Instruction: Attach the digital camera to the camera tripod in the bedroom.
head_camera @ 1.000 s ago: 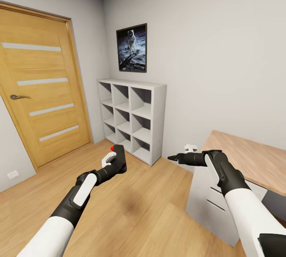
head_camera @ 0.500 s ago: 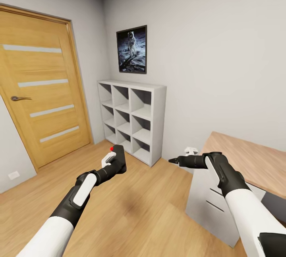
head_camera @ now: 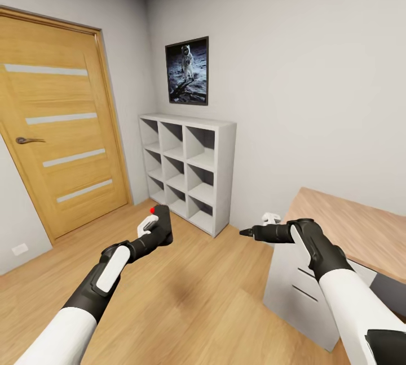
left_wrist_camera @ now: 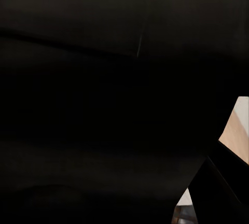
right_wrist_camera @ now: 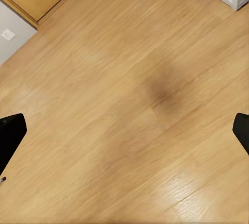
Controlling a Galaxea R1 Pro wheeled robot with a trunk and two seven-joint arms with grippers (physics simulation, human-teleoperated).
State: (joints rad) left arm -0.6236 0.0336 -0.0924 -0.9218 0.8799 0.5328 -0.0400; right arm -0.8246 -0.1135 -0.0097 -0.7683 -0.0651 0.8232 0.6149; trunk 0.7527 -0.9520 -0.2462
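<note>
since a second ago the left gripper (head_camera: 159, 228) is drifting leftward, clamping the digital camera (head_camera: 162, 223) by its rigid, light, fragile body above the floor, while the right gripper (head_camera: 246, 232) is hanging wide open.

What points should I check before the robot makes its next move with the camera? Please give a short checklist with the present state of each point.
1. Digital camera held in left hand: ok, hand closed around it.
2. Right hand free: ok, wrist view shows its fingertips wide apart, nothing between.
3. Tripod in sight: not ok, ahead are a door, a white shelf and a desk.
4. Door open: not ok, it looks closed.
5. Right arm clear of desk: cannot tell, it is very near the edge.
</note>
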